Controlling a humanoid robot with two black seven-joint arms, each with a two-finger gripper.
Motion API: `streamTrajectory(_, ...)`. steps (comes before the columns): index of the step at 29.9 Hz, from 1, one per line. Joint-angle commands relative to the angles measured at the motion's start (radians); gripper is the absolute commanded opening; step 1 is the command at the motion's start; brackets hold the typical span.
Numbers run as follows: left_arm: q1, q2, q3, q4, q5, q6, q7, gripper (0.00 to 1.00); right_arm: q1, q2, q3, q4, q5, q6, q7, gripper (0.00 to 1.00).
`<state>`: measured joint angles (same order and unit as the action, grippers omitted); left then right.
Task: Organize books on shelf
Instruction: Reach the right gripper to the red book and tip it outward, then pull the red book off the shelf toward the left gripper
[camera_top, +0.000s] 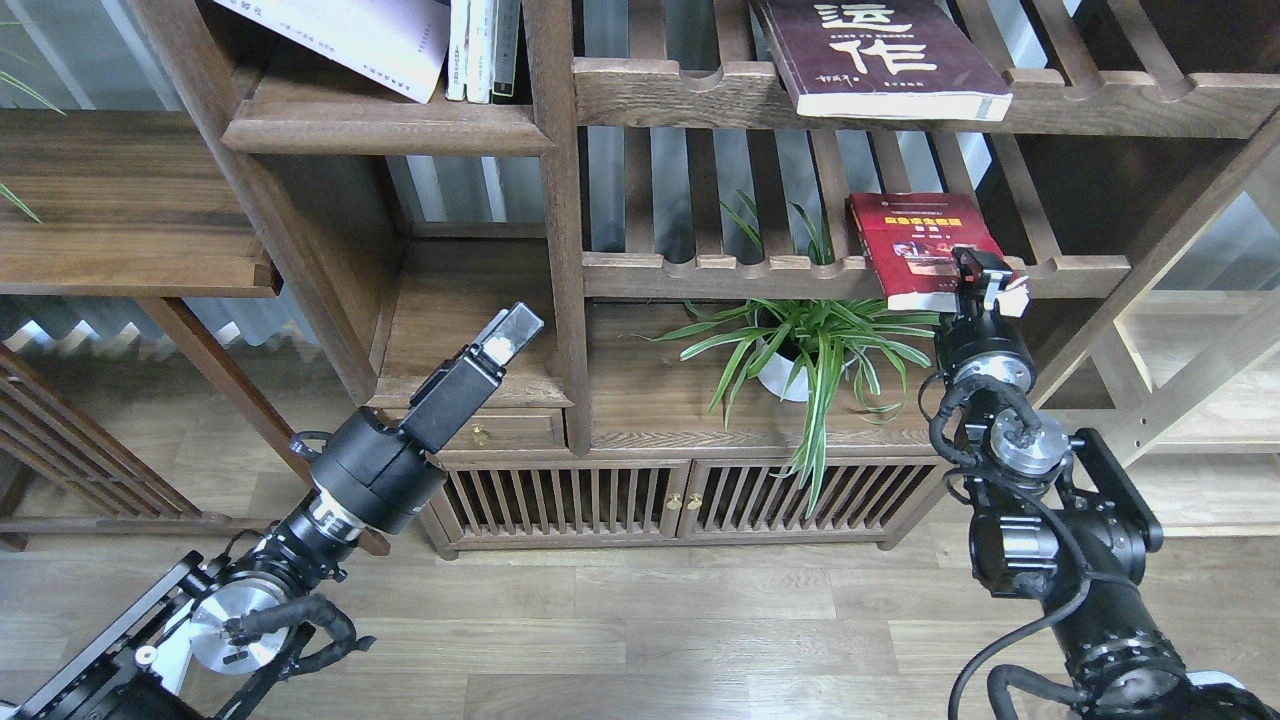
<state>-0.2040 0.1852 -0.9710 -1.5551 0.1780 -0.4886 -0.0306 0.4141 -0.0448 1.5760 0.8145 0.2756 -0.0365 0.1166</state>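
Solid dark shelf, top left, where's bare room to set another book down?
The solid shelf is bare at its left front, beside the leaning white-lavender book. Its right end is crowded with thin upright books against the post.

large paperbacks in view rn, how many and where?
3. White-lavender book leaning on the solid top-left shelf; maroon book flat on the upper slatted shelf; red book on the slatted shelf below, at the right gripper.

Right pincer (985, 277) at red book (920, 245) on slatted shelf (700, 272); left pincer (512, 332) free.
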Motion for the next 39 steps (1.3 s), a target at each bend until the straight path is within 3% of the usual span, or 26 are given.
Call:
streamTrajectory(1, 0.002, 0.003, -0.003, 0.001, 0.000, 0.000, 0.000, 0.99, -0.001, 0.003, -0.013, 0.000, 0.001, 0.006, -0.002, 0.32)
streamTrajectory(4, 0.006, 0.005, -0.003, 0.001, 0.001, 0.000, 0.000, 0.99, -0.008, 0.006, -0.010, 0.000, 0.005, 0.024, 0.002, 0.05)
streamTrajectory(5, 0.006, 0.005, -0.005, 0.003, 0.001, 0.000, 0.000, 0.99, -0.009, 0.006, -0.008, -0.002, 0.005, 0.038, 0.000, 0.04)
streamTrajectory(13, 0.005, 0.003, -0.028, 0.064, -0.008, 0.000, 0.000, 0.99, -0.061, 0.019, -0.010, 0.017, 0.056, 0.167, -0.002, 0.04)
streamTrajectory(24, -0.005, 0.003, -0.015, 0.098, -0.112, 0.000, 0.000, 0.99, -0.297, 0.019, -0.033, 0.190, 0.109, 0.515, -0.015, 0.03)
streamTrajectory(27, 0.002, 0.013, -0.006, 0.099, -0.150, 0.000, 0.003, 0.98, -0.366, 0.010, -0.073, 0.227, 0.108, 0.525, -0.015, 0.03)
streamTrajectory(34, -0.006, 0.066, 0.029, 0.107, -0.247, 0.000, 0.064, 0.98, -0.459, 0.003, -0.203, 0.291, 0.108, 0.525, -0.015, 0.03)
streamTrajectory(39, -0.011, 0.102, 0.063, 0.109, -0.368, 0.000, 0.213, 0.97, -0.472, 0.003, -0.258, 0.317, 0.106, 0.525, -0.015, 0.03)
